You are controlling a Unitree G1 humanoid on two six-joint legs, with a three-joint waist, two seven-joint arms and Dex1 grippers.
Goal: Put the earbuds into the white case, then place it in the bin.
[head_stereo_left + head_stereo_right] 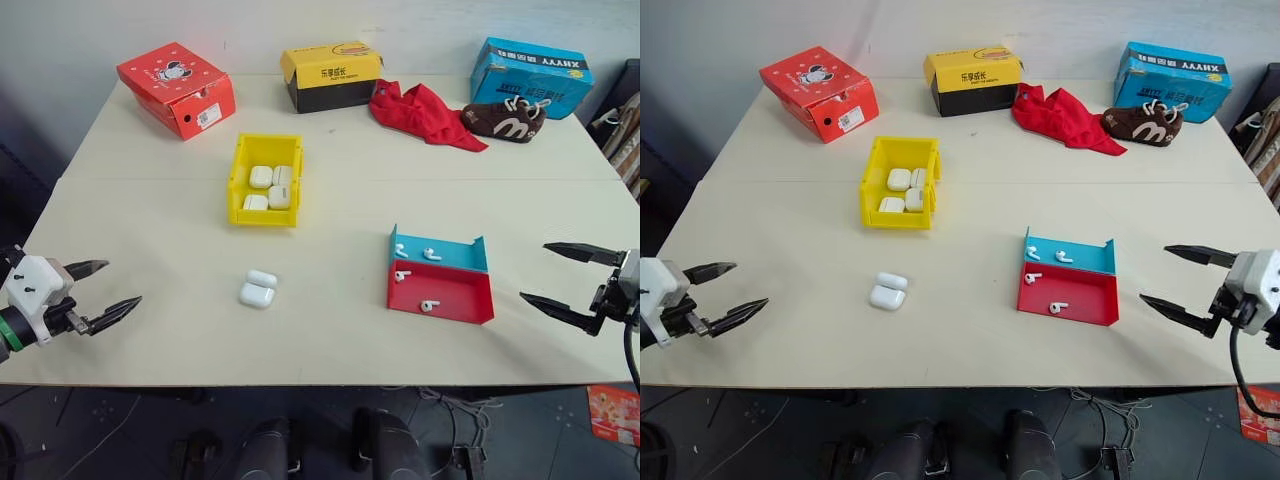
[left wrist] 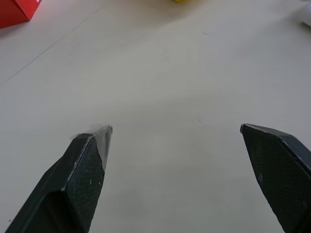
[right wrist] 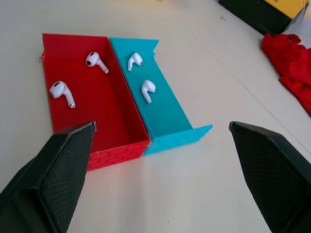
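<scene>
Earbuds [image 3: 97, 61] lie in two little trays on the counter [image 1: 330, 340]. Two sit in the red tray [image 3: 116, 121] and two in the blue tray [image 3: 170, 116], just ahead of the right tool [image 1: 565, 280]. They are tiny, white and shiny, with short stems. Their stems point different ways, so they do not line up.

One white case [image 1: 257, 294] lies on the counter with its lid [image 1: 263, 277] flipped open, ahead of the left tool [image 1: 103, 290] and off toward the right tool. It is small, round-edged and shiny. Its long side runs roughly across, from one tool toward the other.

Farther from both tools stands the yellow bin [image 1: 238, 175]. Four more cases [image 1: 261, 176] lie inside it, close together. The bin's long side points away from the tools.

Both tools hang over the counter's near edge, one at each side. Each has its two black fingers spread wide apart and holds nothing. The trays lie between them, nearer the right one.
</scene>
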